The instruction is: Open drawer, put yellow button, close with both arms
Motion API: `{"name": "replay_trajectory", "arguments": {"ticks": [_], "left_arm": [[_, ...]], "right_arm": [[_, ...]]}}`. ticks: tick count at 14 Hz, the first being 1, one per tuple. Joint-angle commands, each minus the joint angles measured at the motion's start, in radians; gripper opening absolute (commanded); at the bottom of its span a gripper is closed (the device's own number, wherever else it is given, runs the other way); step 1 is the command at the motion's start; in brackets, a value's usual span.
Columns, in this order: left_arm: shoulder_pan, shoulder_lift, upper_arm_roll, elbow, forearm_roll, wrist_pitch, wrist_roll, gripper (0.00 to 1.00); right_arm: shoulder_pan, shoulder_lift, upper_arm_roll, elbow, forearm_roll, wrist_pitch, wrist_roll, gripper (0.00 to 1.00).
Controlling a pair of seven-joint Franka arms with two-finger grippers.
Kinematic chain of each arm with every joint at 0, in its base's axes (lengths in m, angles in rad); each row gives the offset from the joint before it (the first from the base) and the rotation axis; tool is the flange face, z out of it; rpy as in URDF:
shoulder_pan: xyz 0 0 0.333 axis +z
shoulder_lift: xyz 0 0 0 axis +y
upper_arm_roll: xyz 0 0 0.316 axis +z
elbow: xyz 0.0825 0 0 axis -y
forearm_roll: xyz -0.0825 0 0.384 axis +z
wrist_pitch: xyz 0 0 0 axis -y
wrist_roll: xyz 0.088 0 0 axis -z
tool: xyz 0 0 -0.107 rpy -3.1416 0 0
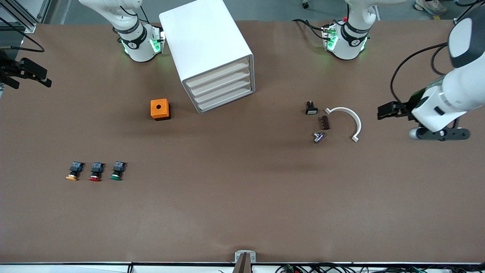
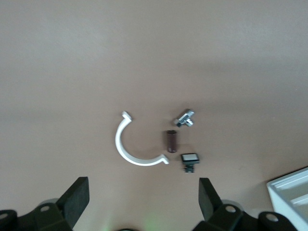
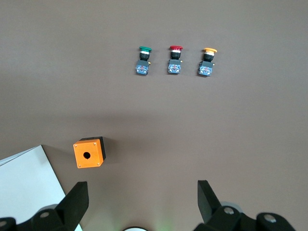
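Although the right gripper (image 1: 22, 72) sits at the very edge of the front view, over the right arm's end of the table, only part of it shows there; its wrist view shows both fingers (image 3: 74, 204) spread wide with nothing between them. The cabinet (image 1: 206, 45) serves as landmark. All four of its slim white drawers are shut flush, so no contents can be seen; the drawer (image 1: 218, 72) of the task is the topmost.

Well nearer the front camera than the cabinet, toward the right arm's end, three push buttons lie in a row. The yellow button (image 1: 74, 170) is the outermost: a round yellow-orange cap on a black-blue blocky body, lying on its side, cap toward the camera. Beside it lie the red button (image 1: 96, 171), then the green button (image 1: 118, 170). An orange box (image 1: 160, 109) with a round hole in its top stands just beside the cabinet.

Toward the left arm's end from the cabinet lie a small black switch (image 1: 311, 108), a brown block (image 1: 324, 122), a small metal part (image 1: 318, 137) and a white curved bracket (image 1: 348, 120), close together. The left gripper (image 1: 388, 110) hangs over the table near the bracket, jaws released and empty.
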Motion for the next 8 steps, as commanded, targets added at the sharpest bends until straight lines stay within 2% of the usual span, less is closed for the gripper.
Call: {"name": "replay_trajectory", "arguments": {"ticks": [1, 5, 8], "left_arm": [[-0.049, 0.042, -0.002, 0.031, -0.017, 0.007, -0.116, 1.0], [-0.117, 0.075, -0.004, 0.036, -0.034, 0.033, -0.363, 1.0], [-0.129, 0.117, -0.004, 0.071, -0.191, 0.033, -0.538, 1.0]], "right_arm": [[0.002, -0.023, -0.001, -0.019, -0.003, 0.001, -0.009, 1.0], [0.004, -0.023, 0.001, -0.019, -0.003, 0.002, -0.009, 1.0], [0.004, -0.023, 0.001, -0.019, -0.003, 0.002, -0.009, 1.0]]}}
